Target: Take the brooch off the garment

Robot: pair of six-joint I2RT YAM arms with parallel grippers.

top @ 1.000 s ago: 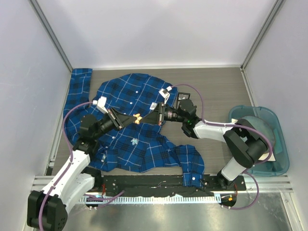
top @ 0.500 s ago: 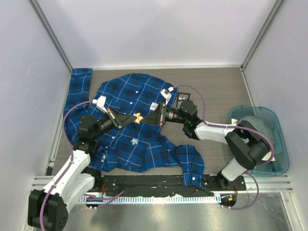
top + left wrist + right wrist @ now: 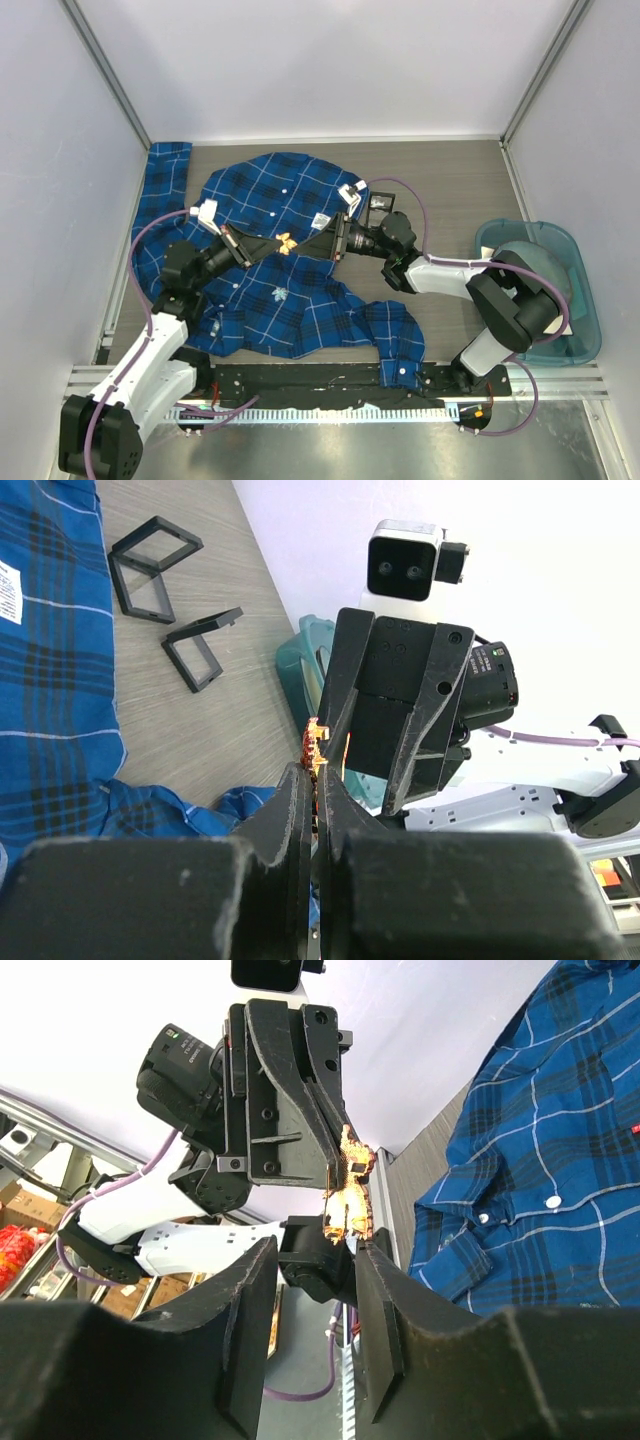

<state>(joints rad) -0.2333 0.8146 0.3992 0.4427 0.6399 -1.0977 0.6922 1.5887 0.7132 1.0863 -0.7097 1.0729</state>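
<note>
Wrist views, unlike the top view, show left fingers (image 3: pixel 285 815) pinching the brooch (image 3: pixel 314 748), right fingers (image 3: pixel 248 1305) parted.

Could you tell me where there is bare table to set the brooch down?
The widest bare table is far right, bordered by the shirt, the back wall, the black frames and the bin. A smaller patch lies between the shirt's cuff and the right arm's base. The middle is crowded: shirt, and arms meeting at the brooch.
</note>
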